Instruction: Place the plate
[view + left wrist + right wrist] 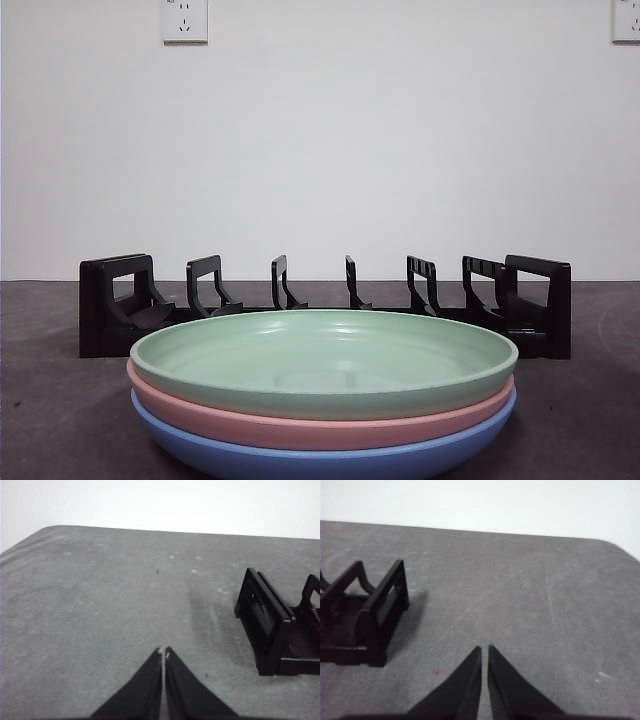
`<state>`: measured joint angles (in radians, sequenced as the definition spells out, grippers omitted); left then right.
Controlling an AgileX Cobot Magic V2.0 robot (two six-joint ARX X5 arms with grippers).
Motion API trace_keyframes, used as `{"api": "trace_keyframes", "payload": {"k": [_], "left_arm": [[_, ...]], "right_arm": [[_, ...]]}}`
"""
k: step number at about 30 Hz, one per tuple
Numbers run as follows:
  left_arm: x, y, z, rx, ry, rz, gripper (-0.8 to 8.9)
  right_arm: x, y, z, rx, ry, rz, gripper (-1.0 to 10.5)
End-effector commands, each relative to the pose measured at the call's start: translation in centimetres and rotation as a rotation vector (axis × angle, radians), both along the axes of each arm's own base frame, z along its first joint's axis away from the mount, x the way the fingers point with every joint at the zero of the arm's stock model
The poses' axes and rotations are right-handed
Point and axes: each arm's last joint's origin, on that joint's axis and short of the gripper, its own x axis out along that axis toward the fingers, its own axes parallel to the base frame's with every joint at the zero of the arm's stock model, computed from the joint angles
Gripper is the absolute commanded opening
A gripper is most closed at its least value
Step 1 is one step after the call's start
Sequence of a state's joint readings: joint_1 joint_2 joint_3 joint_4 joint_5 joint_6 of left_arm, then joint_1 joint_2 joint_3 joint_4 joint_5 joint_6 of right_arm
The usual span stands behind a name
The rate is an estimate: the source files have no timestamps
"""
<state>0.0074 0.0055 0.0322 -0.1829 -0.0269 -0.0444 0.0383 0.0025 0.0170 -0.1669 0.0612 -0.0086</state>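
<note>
Both pincers hang over bare grey table [100,610] with nothing between their jaws. On the left gripper [163,652] the two black jaws meet at the tips, pressed together; it is near one end of the black plate rack [272,625] but not touching it. On the right gripper [484,649] the jaws are almost together, a thin slit showing between the tips, and the rack's other end is off to its side, also clear of it. Neither wrist view shows any plate. From the front, three plates are stacked on the table just in front of the rack: a green plate [325,360] on top, a pink plate [320,428] under it, and a blue plate [330,462] at the bottom. No gripper appears in that view, so the stack lies apart from both.
</note>
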Motion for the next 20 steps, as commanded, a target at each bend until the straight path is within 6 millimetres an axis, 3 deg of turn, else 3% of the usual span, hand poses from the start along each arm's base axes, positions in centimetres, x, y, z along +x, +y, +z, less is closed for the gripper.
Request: {"api": "trace_keyframes", "payload": {"k": [1, 20], "left_arm": [[0.07, 0.02, -0.65, 0.004, 0.021, 0.001, 0.07], [0.07, 0.01, -0.65, 0.004, 0.022, 0.0, 0.07]], "right_arm": [[0.01, -0.01, -0.28, 0.023, 0.018, -0.005, 0.2], [0.04, -0.01, -0.04, 0.024, -0.006, -0.004, 0.2]]}}
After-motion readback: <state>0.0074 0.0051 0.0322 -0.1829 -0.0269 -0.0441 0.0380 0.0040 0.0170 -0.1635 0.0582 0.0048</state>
